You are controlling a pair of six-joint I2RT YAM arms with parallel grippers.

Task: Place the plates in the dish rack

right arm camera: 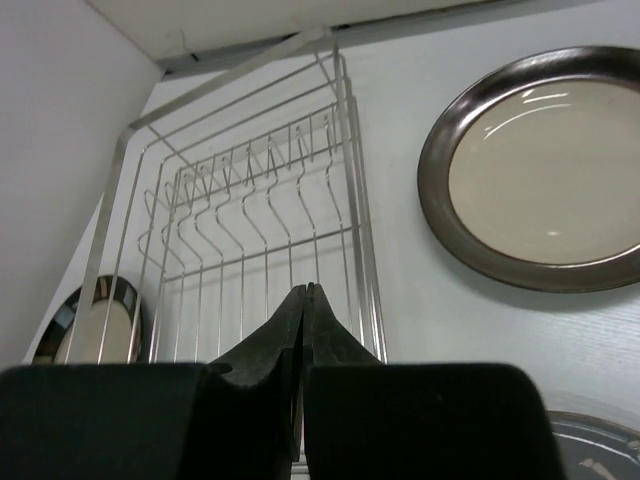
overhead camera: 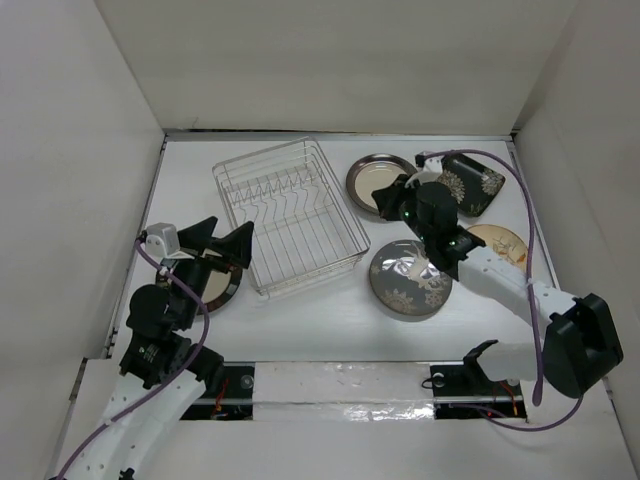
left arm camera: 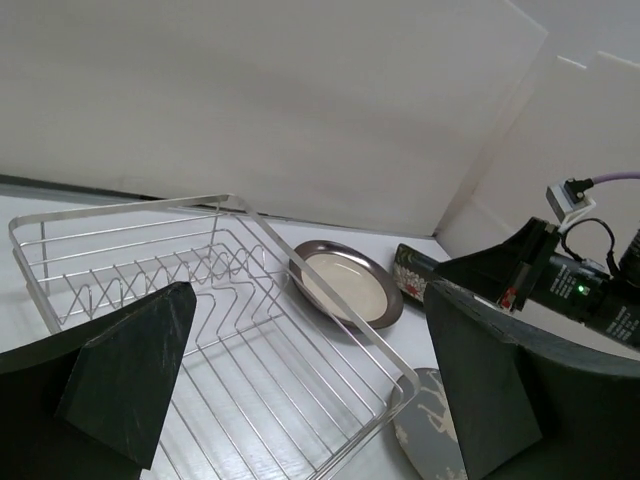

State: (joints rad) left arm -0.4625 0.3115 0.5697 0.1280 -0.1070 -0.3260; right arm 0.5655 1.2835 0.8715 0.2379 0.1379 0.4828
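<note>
The empty wire dish rack (overhead camera: 315, 268) stands mid-table. The black-striped cream plate (overhead camera: 222, 290) lies left of it, partly under my open, empty left gripper (overhead camera: 220, 240). The dark-rimmed tan-centred plate (overhead camera: 372, 180) lies right of the rack, with my shut, empty right gripper (overhead camera: 388, 198) over its near edge, pointing at the rack. The dark square flowered plate (overhead camera: 472, 183), tan plate (overhead camera: 500, 243) and grey floral plate (overhead camera: 408, 283) lie further right. The left wrist view shows the rack (left arm camera: 350, 315) between my fingers (left arm camera: 130, 380). The right wrist view shows the shut gripper (right arm camera: 303, 292) before the rack (right arm camera: 352, 170).
White walls enclose the table on the left, back and right. My right arm (overhead camera: 500, 275) crosses over the tan and grey floral plates. In the left wrist view the dark-rimmed plate (left arm camera: 345, 283) lies beyond the rack and the grey floral plate (left arm camera: 430, 430) beside its near corner.
</note>
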